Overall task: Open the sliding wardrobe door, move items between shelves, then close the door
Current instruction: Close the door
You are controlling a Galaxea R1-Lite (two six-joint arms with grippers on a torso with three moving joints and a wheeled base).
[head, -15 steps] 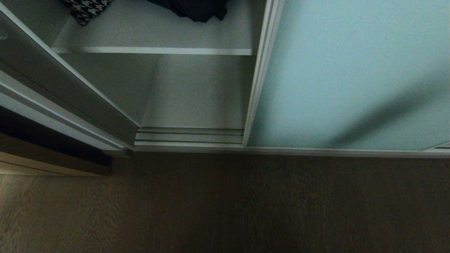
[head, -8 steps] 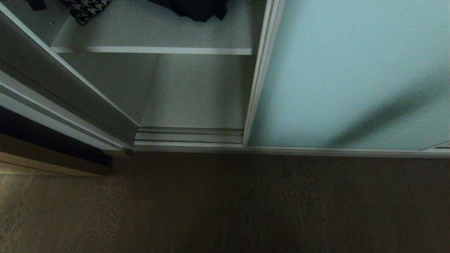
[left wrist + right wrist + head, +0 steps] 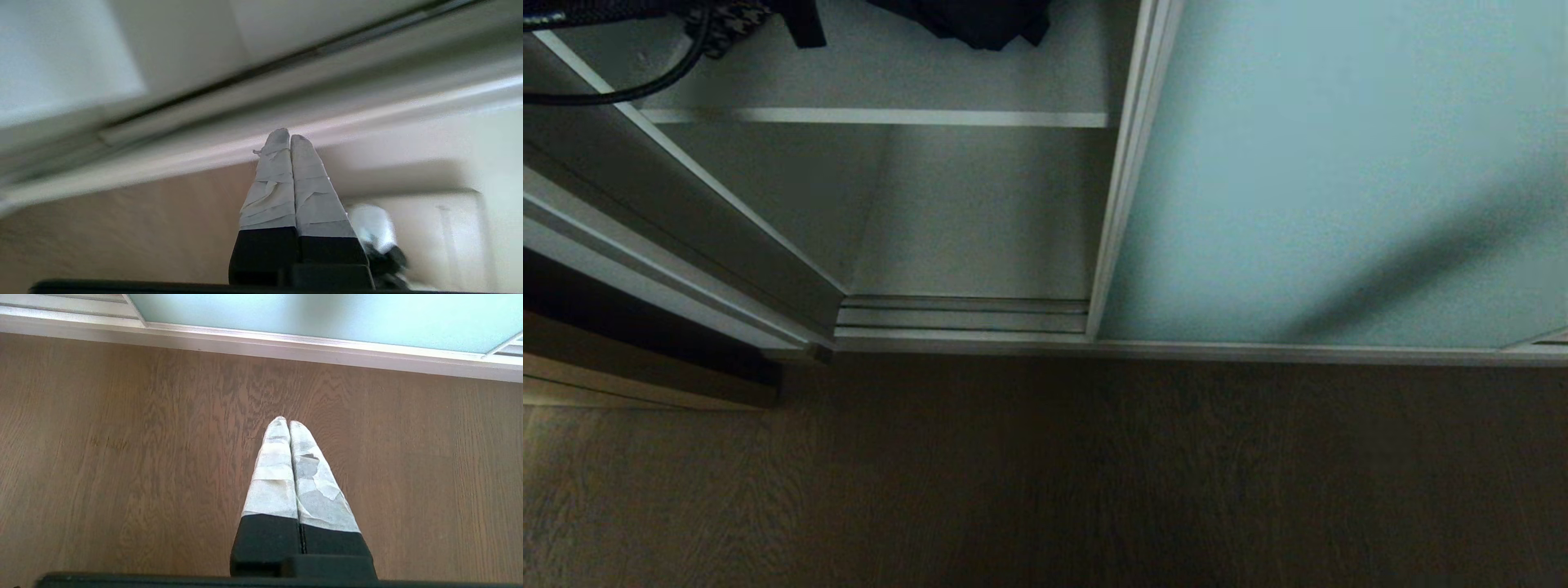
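Wardrobe door (image 3: 1339, 163) stands slid open right, left claw (image 3: 290, 136) pressed closed, empty, so spread it before reaching the black garment (image 3: 968, 20) on the far shelf (image 3: 874, 117).

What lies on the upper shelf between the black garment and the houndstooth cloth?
In the head view, bare shelf separates the black garment from the houndstooth cloth, apart from a dark part of the robot's left arm showing there.

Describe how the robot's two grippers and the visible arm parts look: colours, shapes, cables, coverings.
Both grippers look alike. The left gripper and right gripper each have two long tapering fingers, black at the base and wrapped toward the tips in wrinkled pale grey-white tape. A black bar sits behind each pair. In the head view, a dark arm part with a looping black cable shows at the upper left.
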